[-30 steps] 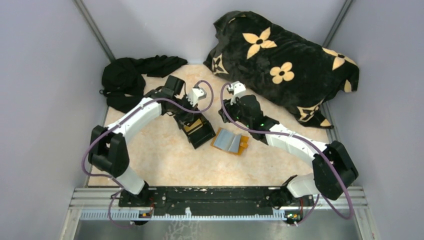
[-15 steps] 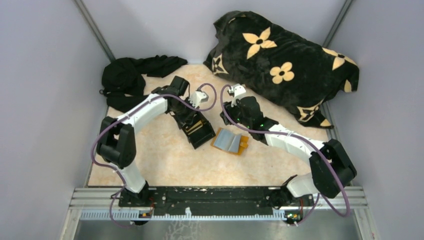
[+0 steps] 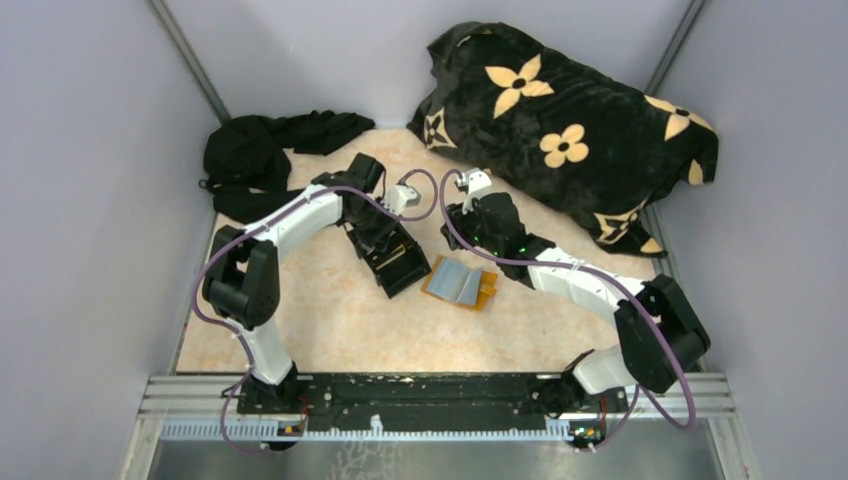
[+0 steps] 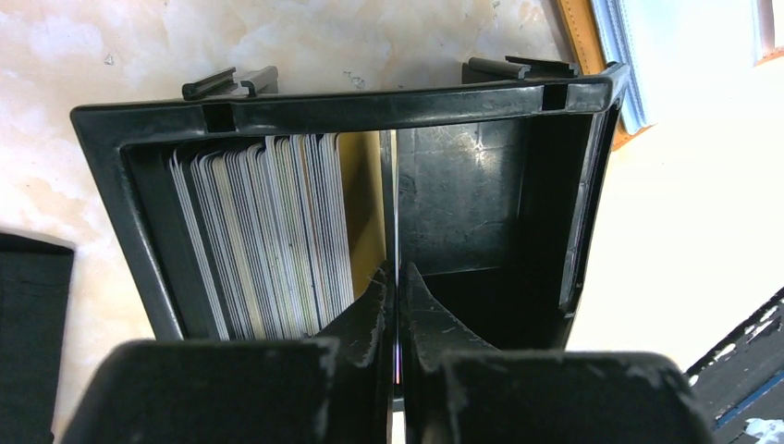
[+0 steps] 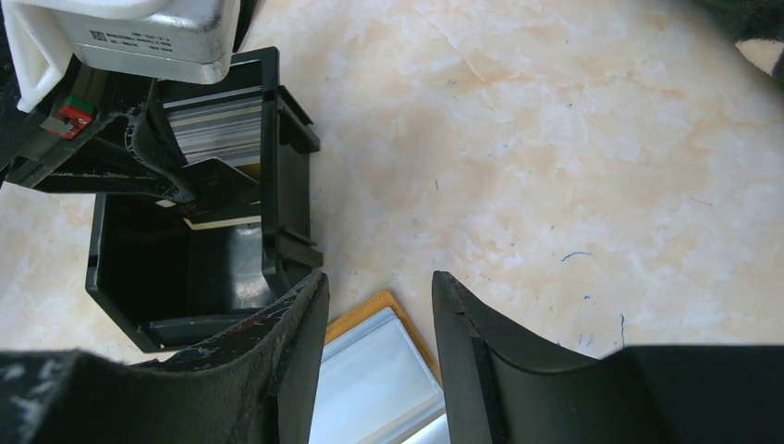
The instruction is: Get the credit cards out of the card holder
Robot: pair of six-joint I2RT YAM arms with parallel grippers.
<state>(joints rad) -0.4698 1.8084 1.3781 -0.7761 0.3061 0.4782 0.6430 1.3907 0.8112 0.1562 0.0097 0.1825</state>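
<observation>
While the left jaws pinch shut on one thin card (image 4: pixel 395 213) inside the box (image 4: pixel 351 106) (a stack (image 4: pixel 268 231) stands along one side), we see the right jaws part open, empty, over the holder (image 3: pixel 487 291), lying on the counter (image 3: pixel 330 320) beside the box, grey cards (image 3: pixel 457 281) atop it.

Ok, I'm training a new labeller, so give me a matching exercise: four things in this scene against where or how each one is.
1 left gripper
2 right gripper
3 card holder
4 blanket

A heaped at the far right
B shut on a card inside the black box
C open, above the table
D flat on the table beside the box

Pairs: 1-B, 2-C, 3-D, 4-A
</observation>
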